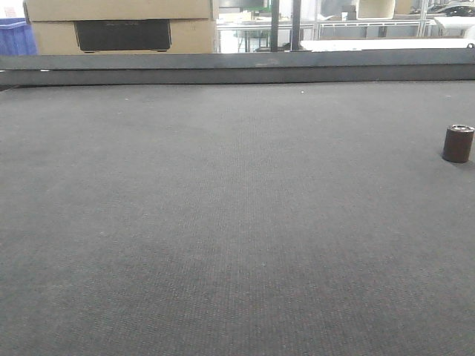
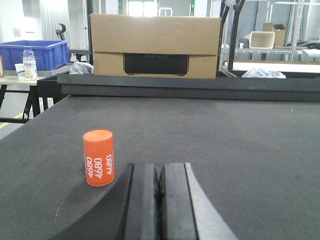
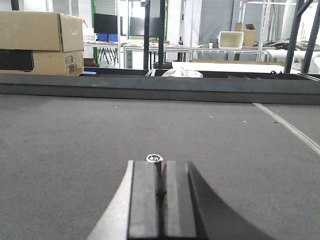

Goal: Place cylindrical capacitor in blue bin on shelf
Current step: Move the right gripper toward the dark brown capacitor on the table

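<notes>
capacitor (image 1: pixel 458 143) is standing free on mat (image 1: pixel 223 222) | left gripper (image 2: pixel 159 167), right gripper (image 3: pixel 160 165) are idling fully closed, empty, pre-pickup

The cylindrical capacitor (image 1: pixel 458 143) is a small, short cylinder standing upright on a dark grey woven mat (image 1: pixel 223 222). Its sides are dark brown-black. Its flat top is lighter and greyish, ringed by a dark rim. In the front-facing view it sits at the far right, close to the picture's edge. It is about midway back on the surface, well short of the raised dark ledge (image 1: pixel 237 74) along the far side. It stands free, with a faint shadow at its base.
</notes>
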Robot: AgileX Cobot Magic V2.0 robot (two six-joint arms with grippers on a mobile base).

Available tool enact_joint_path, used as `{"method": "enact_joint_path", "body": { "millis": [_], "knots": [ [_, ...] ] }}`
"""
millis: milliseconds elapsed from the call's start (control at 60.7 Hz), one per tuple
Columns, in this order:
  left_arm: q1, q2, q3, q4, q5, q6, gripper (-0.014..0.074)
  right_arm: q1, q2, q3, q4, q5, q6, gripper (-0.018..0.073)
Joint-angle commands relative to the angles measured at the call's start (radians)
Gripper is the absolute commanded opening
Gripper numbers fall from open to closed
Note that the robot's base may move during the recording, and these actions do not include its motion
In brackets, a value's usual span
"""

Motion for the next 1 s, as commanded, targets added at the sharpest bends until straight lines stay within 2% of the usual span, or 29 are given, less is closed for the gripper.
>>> {"method": "enact_joint_path", "body": {
  "millis": [0,165,362,494,659,807,856,906,988],
  "knots": [
    [0.003,-0.003,-0.003,-0.007,-0.038,0.000,-0.0111,-0.001,-0.003,0.000,0.000,-0.027,-0.001,-0.0132],
    [0.003,-0.003,-0.003,-0.007,-0.071,0.000,-0.0111,-0.001,-0.003,0.000,0.000,-0.108,-0.001,-0.0132],
    [0.003,-0.003,-0.003,-0.007,-0.219,0.000,-0.0111,-0.001,-0.003,0.000,0.000,-0.269,-0.001,-0.0132],
    [0.003,-0.003,-0.040,-0.007,-0.200,0.000,-0.0111,-0.001,-0.003,0.000,0.005,-0.274,-0.001,-0.0132],
    [0.003,0.017,-0.217,0.012,-0.039,0.000,-0.0111,-0.001,-0.003,-0.060,0.035,-0.060,-0.001,-0.0132],
    [0.003,0.146,-0.430,0.052,0.198,0.000,-0.0111,-0.001,-0.003,-0.247,0.039,0.085,-0.001,-0.0132],
    [0.003,0.195,-0.502,0.052,0.244,0.000,-0.0111,-0.001,-0.001,-0.311,0.037,0.148,-0.001,-0.0125],
    [0.003,0.244,-0.556,0.052,0.280,0.000,-0.0105,-0.001,0.042,-0.393,0.037,0.221,-0.001,-0.0086],
    [0.003,0.327,-0.633,0.052,0.322,0.000,-0.0026,-0.001,0.139,-0.497,0.037,0.240,-0.001,0.0057]
  ]
}}
